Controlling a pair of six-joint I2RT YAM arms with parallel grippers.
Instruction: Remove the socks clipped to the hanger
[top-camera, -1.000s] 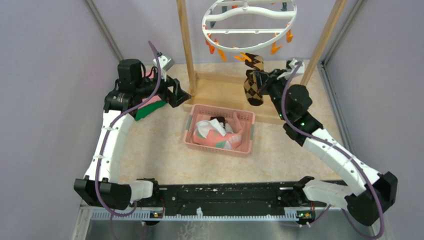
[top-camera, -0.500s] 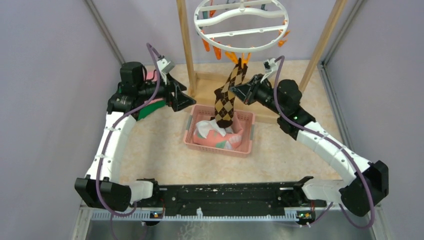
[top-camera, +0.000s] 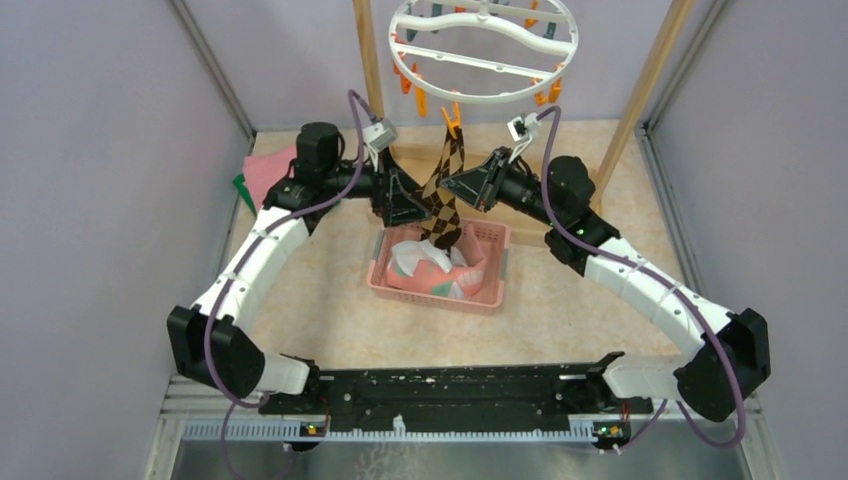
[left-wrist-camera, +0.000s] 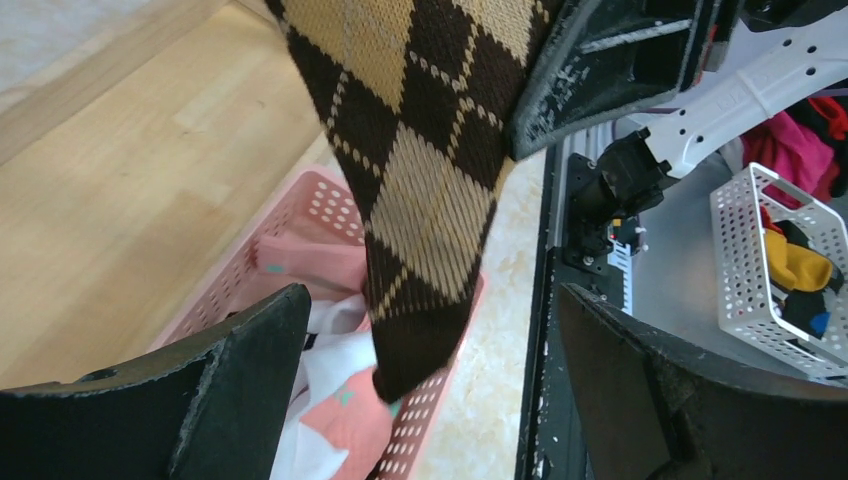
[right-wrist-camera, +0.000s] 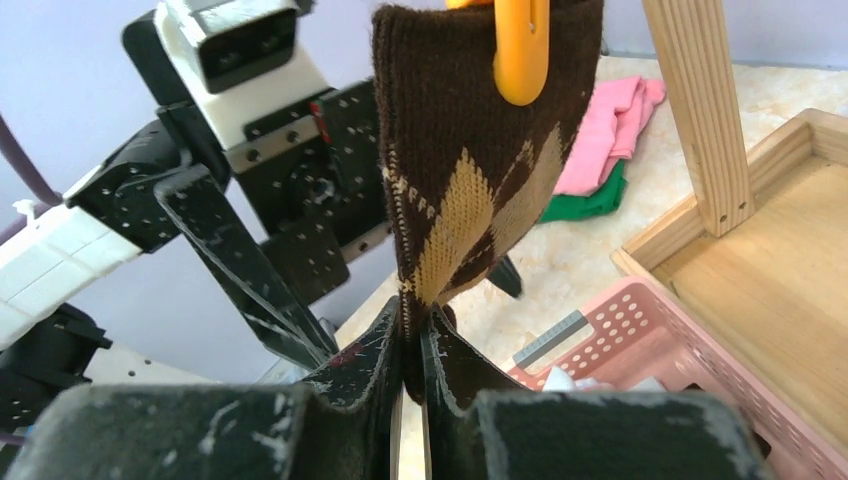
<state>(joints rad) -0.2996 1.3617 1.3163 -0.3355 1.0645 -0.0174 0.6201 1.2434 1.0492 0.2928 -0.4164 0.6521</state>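
One argyle sock hangs from orange clip at 6 o'clock of hanger ring, toe over pink basket. At sock's 9 o'clock left gripper, at 3 o'clock right gripper.

Left wrist: jaws spread wide, sock between them, untouched. Other socks lie in basket below.

Right wrist: jaws pinched tight on sock under clip. Folded pink and green cloths on table at 2 o'clock.

Bright, even light, soft shadows, mostly sharp focus.
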